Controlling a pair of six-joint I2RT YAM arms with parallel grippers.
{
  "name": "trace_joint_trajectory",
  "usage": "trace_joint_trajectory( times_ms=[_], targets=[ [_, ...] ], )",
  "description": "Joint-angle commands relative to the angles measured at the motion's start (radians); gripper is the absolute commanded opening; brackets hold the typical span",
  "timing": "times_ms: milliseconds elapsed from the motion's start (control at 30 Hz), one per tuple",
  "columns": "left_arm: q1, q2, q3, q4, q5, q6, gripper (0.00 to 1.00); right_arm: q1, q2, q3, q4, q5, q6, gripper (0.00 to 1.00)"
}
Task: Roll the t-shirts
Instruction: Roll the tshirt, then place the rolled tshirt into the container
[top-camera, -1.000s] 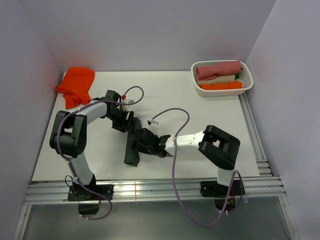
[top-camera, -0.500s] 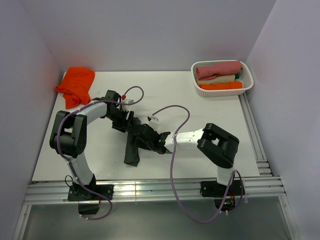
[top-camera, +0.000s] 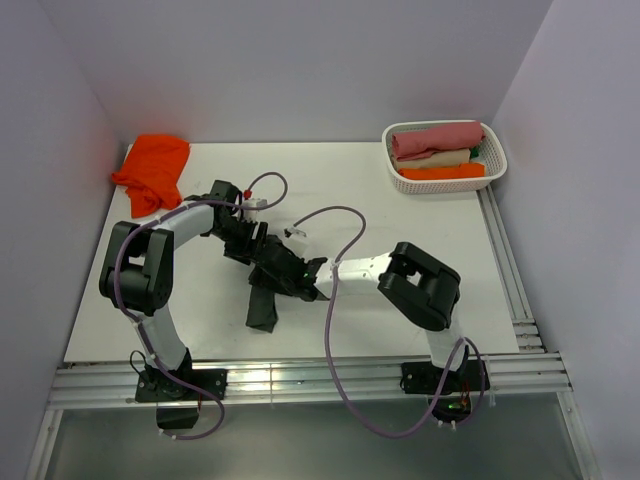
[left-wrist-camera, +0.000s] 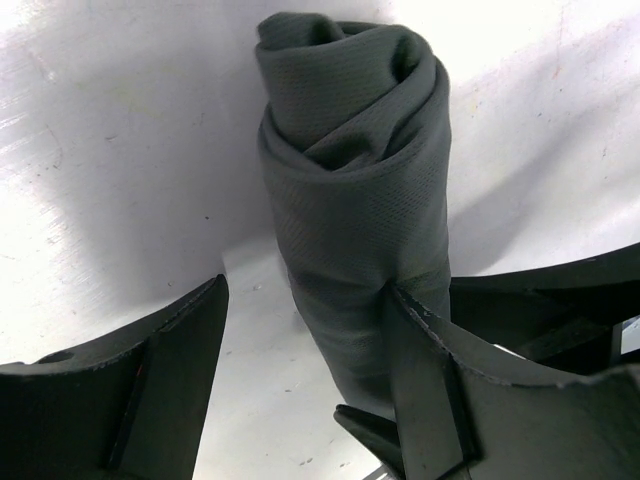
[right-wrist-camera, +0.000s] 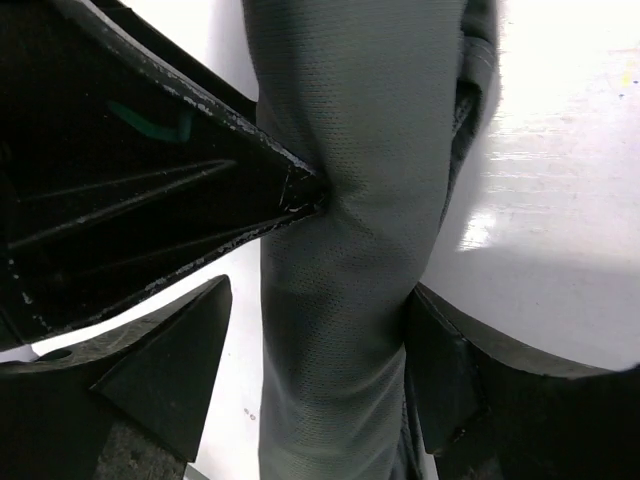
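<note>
Spread wide at the left claw (left-wrist-camera: 305, 295), astride the rolled charcoal t-shirt (left-wrist-camera: 355, 200) without clamping it: touching cloth with one finger (left-wrist-camera: 430, 380), clear of it with the other. Just beyond the fingertips, the roll's spiralled end, lying on the white surface (left-wrist-camera: 120, 150). Behind the touching finger, dark machine parts too close to make out.

Equally wide at the right claw (right-wrist-camera: 318, 300), astride the same roll and gripping nothing: pressed against cloth on one side, parted from it by a sliver of surface on the other. Just ahead of its tips, a left-claw finger poking the roll. Cropped at top and bottom in that view, so no telling where the roll ends.

From above, both claws packed together, hiding most of the roll; only a dark tail showing on the near side of the right claw.

Well beyond the left claw, at the far left corner, a crumpled orange t-shirt (top-camera: 152, 170). Far off to the right claw's outer side, a white basket (top-camera: 440, 185) of rolled cloths (top-camera: 435, 140).
</note>
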Motion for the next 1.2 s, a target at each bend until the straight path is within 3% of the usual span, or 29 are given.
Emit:
trace_joint_trajectory(
  times_ms=[0, 133, 267, 333, 433, 500, 900, 1167],
  targets=[
    [-0.005, 0.010, -0.016, 0.026, -0.085, 0.016, 0.67, -0.003, 0.044, 0.024, -0.063, 0.022, -0.007, 0.75],
    [-0.005, 0.013, -0.019, 0.028, -0.083, 0.017, 0.67, -0.005, 0.058, 0.025, -0.068, 0.030, 0.002, 0.65],
    [-0.005, 0.011, -0.022, 0.029, -0.079, 0.017, 0.68, -0.005, 0.073, 0.039, -0.086, 0.033, 0.003, 0.40],
    [-0.005, 0.005, -0.021, 0.029, -0.074, 0.019, 0.69, -0.003, 0.085, 0.059, -0.109, 0.034, 0.002, 0.34],
    [-0.002, -0.004, 0.004, 0.014, -0.059, 0.020, 0.70, -0.005, 0.091, 0.076, -0.144, 0.042, 0.005, 0.08],
    [0.006, -0.008, 0.031, -0.003, -0.042, 0.020, 0.72, -0.003, 0.093, 0.087, -0.172, 0.046, 0.006, 0.01],
    [0.136, -0.022, 0.382, -0.179, 0.151, 0.005, 0.73, -0.003, 0.062, 0.072, -0.193, 0.053, 0.025, 0.00],
    [0.240, -0.122, 0.450, -0.225, 0.190, 0.005, 0.73, -0.026, -0.027, 0.019, -0.141, 0.065, 0.039, 0.00]
  ],
)
